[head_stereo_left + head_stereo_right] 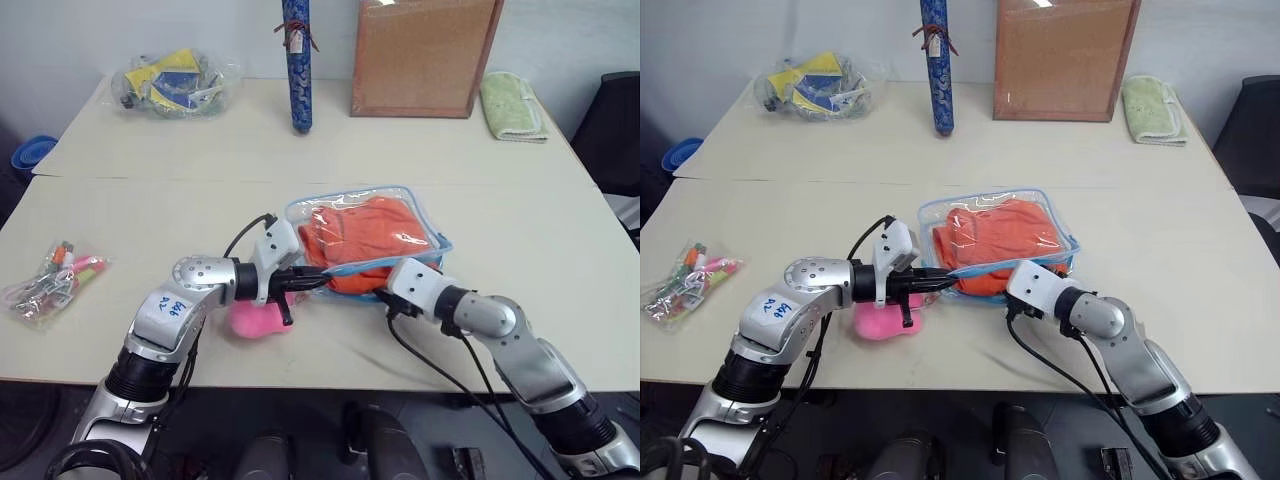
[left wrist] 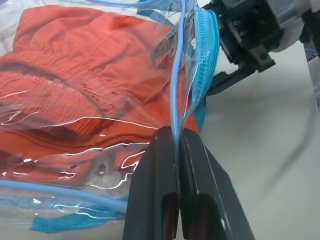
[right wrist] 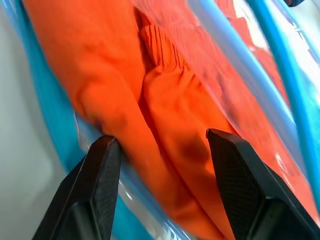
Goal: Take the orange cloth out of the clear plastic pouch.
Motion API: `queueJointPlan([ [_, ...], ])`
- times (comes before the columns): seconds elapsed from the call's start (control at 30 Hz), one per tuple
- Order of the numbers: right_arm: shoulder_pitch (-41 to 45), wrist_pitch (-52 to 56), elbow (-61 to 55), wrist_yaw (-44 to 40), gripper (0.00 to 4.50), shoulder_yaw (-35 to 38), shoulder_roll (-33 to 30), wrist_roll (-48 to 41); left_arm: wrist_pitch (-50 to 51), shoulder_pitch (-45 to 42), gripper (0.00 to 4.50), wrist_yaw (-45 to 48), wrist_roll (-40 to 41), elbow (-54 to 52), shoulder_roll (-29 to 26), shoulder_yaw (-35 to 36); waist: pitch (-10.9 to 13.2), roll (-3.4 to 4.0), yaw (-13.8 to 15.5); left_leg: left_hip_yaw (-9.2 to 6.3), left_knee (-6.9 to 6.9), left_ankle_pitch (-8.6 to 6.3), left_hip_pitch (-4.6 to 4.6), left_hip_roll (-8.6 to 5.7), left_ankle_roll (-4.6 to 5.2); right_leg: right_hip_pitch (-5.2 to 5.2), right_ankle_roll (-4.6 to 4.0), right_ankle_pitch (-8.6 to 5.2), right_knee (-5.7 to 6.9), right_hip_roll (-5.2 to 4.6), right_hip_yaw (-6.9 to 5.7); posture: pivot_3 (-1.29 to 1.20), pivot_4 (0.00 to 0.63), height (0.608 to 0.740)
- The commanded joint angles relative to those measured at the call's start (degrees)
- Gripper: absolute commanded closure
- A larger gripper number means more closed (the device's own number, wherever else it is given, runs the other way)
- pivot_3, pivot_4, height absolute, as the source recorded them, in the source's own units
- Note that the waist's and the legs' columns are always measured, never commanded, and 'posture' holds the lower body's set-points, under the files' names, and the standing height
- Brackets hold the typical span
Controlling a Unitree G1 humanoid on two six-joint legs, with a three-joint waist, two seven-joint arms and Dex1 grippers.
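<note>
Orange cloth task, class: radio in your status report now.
Left hand shut on clear plastic pouch edge. Right hand open at orange cloth, which is inside the pouch. Pink pom-pom beneath left hand, nothing blocking.

Office: corkboard [image 1: 425,55], plain tables [image 1: 150,220]

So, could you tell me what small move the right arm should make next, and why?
Probably close the right gripper on the orange cloth: its jaws stand open around a fold at the clear plastic pouch mouth, while the left gripper pinches the pouch's edge.
</note>
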State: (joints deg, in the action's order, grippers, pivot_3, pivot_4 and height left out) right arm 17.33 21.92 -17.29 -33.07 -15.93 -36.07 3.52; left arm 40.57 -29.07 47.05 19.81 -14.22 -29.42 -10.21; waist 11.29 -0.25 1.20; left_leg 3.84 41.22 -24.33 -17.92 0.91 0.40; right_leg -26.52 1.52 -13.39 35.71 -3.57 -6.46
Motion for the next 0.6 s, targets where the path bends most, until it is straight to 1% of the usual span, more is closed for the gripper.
queueJointPlan([
  [0.03, 1.0, -1.0, 1.6, -1.2, 1.75, -0.6, 0.1, 1.8, -1.3, -1.2, 4.50, 0.5, 0.2, -2.2, -0.1, -0.2, 0.0, 0.00, 0.0, -0.01, -0.01, 0.00, 0.00, 0.00, 0.00, 0.00, 0.00, 0.00, 0.00, 0.00, 0.00, 0.00, 0.150, 0.740],
  [0.13, 1.8, -2.7, 5.2, -1.4, 1.75, -2.4, -0.8, 5.3, -1.4, -1.4, 4.50, 0.6, 0.1, -2.1, -0.3, -0.1, 0.0, 0.00, 0.0, -0.02, 0.00, 0.00, 0.00, 0.00, 0.00, 0.02, 0.00, 0.00, -0.02, -0.01, -0.01, 0.00, 0.150, 0.740],
  [0.23, 3.7, -5.1, 9.1, 0.1, 1.75, -4.1, -1.3, 10.5, -1.3, -1.7, 4.50, 0.5, 0.1, -2.2, -0.3, 0.0, 0.0, 0.00, 0.0, -0.02, 0.00, 0.00, 0.04, -0.01, 0.00, 0.05, 0.00, 0.00, -0.03, -0.01, 0.00, 0.00, 0.150, 0.740],
  [0.33, 4.9, -5.5, 12.1, 1.0, 1.75, -5.4, 0.0, 13.5, -1.5, -2.0, 4.50, 0.3, 0.0, -2.0, -0.2, 0.1, 0.0, -0.02, 0.0, -0.01, 0.00, 0.00, 0.12, -0.01, 0.00, 0.10, 0.00, 0.00, -0.04, -0.03, 0.01, 0.00, 0.150, 0.740],
  [0.4, 4.8, -5.2, 13.2, 0.9, 2.13, -5.2, 1.7, 12.8, -1.6, -2.1, 4.50, 0.2, -0.1, -1.8, -0.1, 0.1, -0.1, -0.08, 0.0, 0.03, -0.02, 0.00, 0.27, -0.02, 0.00, 0.21, 0.00, 0.00, -0.04, -0.04, 0.05, 0.00, 0.150, 0.740],
  [0.47, 4.6, -5.5, 14.0, 0.7, 2.62, -5.1, 2.6, 12.6, -1.8, -2.3, 4.50, 0.1, -0.2, -1.6, 0.0, 0.1, -0.1, -0.09, -0.1, 0.01, -0.06, 0.00, 0.46, 0.01, 0.00, 0.41, 0.00, 0.00, -0.07, -0.03, 0.04, 0.00, 0.150, 0.740],
  [0.53, 4.6, -6.3, 14.6, 0.4, 3.38, -4.8, 2.8, 12.8, -2.0, -2.5, 4.50, -0.1, -0.3, -1.3, 0.0, 0.1, -0.1, -0.09, -0.1, 0.00, -0.14, 0.00, 0.70, 0.02, 0.00, 0.65, 0.00, 0.00, -0.16, -0.03, 0.04, 0.00, 0.150, 0.740],
  [0.6, 4.3, -6.7, 14.3, 0.0, 4.03, -4.0, 2.4, 12.4, -2.2, -2.6, 4.50, -0.3, -0.6, -0.9, 0.0, 0.3, -0.1, -0.08, 0.0, -0.05, -0.15, -0.01, 0.81, 0.02, 0.00, 0.81, 0.00, -0.01, -0.19, -0.04, 0.03, 0.00, 0.150, 0.740],
])
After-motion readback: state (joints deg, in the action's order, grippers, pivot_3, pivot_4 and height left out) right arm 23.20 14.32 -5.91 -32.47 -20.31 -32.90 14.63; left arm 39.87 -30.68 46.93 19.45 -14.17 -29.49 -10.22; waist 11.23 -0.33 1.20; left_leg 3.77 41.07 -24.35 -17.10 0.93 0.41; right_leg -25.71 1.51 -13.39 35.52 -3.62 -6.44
